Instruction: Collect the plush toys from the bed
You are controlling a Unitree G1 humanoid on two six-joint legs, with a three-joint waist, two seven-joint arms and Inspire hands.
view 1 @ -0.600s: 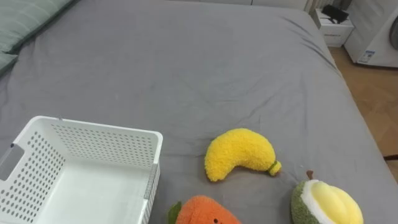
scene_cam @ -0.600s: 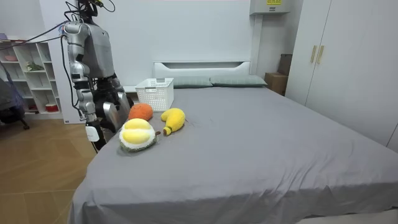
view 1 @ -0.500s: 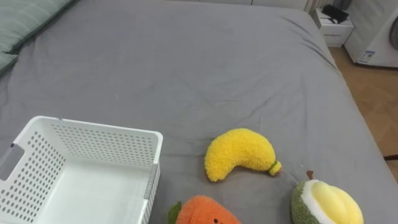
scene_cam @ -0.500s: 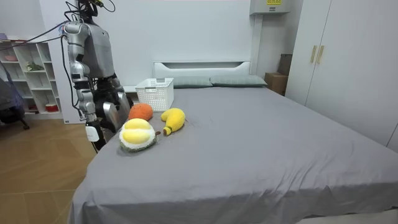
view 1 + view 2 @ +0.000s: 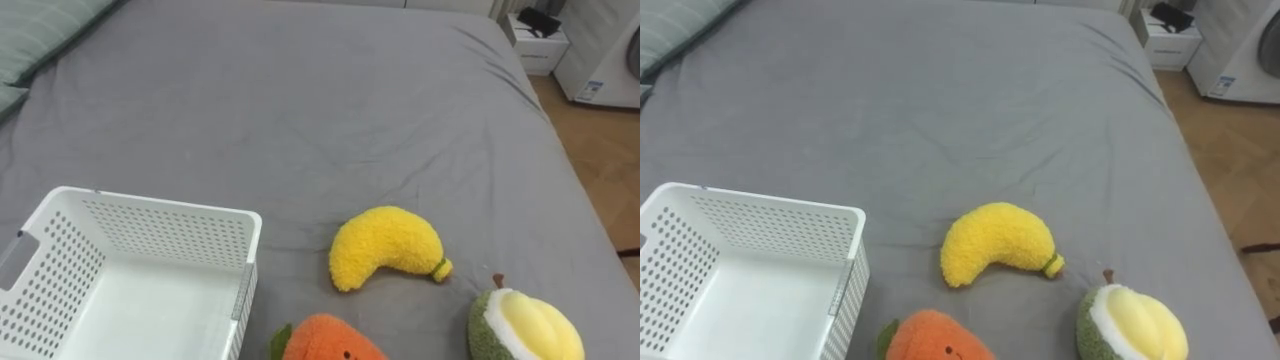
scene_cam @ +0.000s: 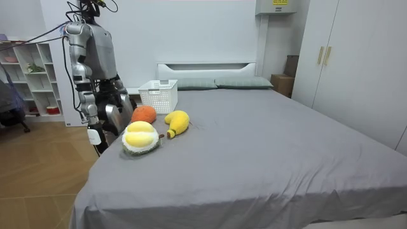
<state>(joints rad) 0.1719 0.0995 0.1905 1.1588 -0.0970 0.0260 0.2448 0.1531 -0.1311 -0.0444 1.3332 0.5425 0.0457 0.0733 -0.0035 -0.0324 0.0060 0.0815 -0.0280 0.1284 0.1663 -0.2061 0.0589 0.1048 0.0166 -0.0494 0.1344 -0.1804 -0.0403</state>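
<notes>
Nearest to the robot, the orange plush toy (image 5: 325, 340) lies at the bed's near edge, just beside a corner of the white basket (image 5: 160, 204). The durian plush (image 5: 525, 325) sits to its right, also close to the edge. Both are round and soft. I judge that a reach that comes in low or off-centre could nudge either one over the side onto the floor rather than pick it up.

The yellow banana plush (image 5: 385, 248) lies a little farther in, between them. It is safer from a fall, though its fluffy bulk could squash and slip out of a loose hold.

The basket is empty and looks light, so a toy dropped against its rim might push it along the grey bed (image 5: 300, 90) or tip it. All three toys are still out on the cover.

In the room view the right hand (image 6: 95, 136) hangs low beside the mattress. I cannot tell whether it is spread or closed.

Compared with half a second ago, nothing has changed: the toys, the basket and the robot's stance are as they were.
</notes>
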